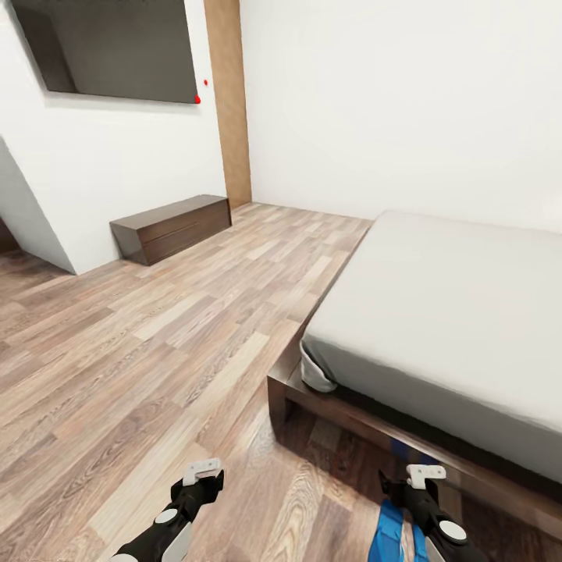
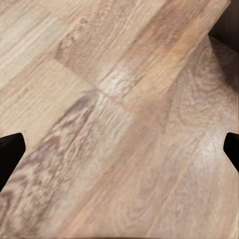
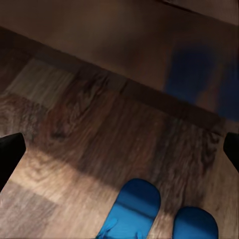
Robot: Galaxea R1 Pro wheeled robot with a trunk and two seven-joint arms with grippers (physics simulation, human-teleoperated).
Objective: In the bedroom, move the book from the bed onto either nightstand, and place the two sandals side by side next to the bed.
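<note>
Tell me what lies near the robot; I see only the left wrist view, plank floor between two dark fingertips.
Observer: In the head view a bed with a grey mattress stands at the robot's right, its corner close ahead.
Operator: Any sandals?
Observer: Yes. The right wrist view has two blue sandals lying close together on the floor, in front of the bed's dark frame.
Operator: Is the right tool holding one?
Observer: No. The right tool hangs above them, open and empty, its fingers wide apart.
</note>
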